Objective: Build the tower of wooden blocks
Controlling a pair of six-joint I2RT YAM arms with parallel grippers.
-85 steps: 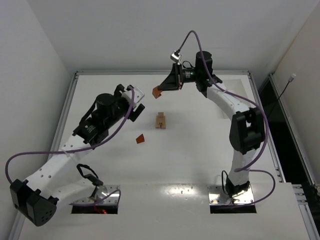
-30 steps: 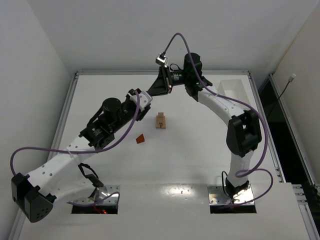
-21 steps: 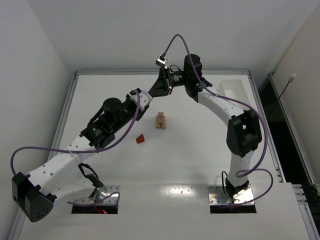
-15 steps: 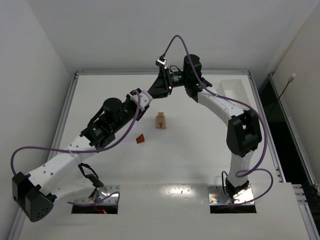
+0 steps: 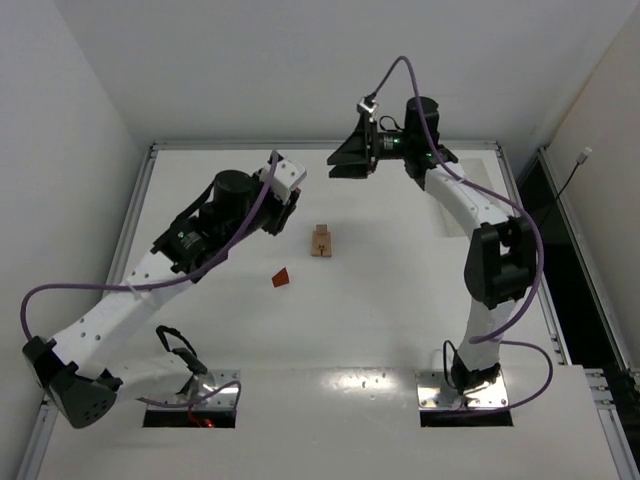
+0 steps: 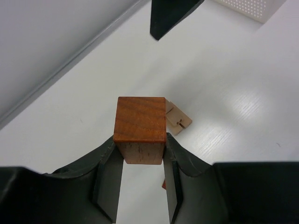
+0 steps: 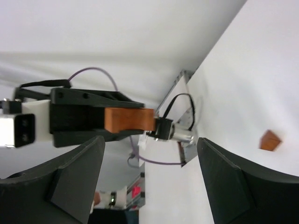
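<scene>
Counting from the top view, I find two hands and two lots of wood on the tabletop [image 5: 400,320]. One is a low tan tower [image 5: 321,241], and I cannot count its pieces. The other is a small reddish piece [image 5: 282,278]. The tower lies just right of the left hand [image 5: 282,212], between it and the right hand [image 5: 338,162]. The small reddish piece lies nearer the bases than the left hand. From here I cannot tell what either hand holds.

Through the left wrist camera I count one reddish-brown block [image 6: 140,119], clamped upright between the left hand's two fingers and lifted clear of the tabletop. The tower sits below, just right of that block. A white tray [image 6: 254,7] shows at the far right.

Through the right wrist camera the right hand's fingers stand wide apart and hold nothing. Framed between them is the left hand gripping its block, and the small reddish piece is off to the right.
</scene>
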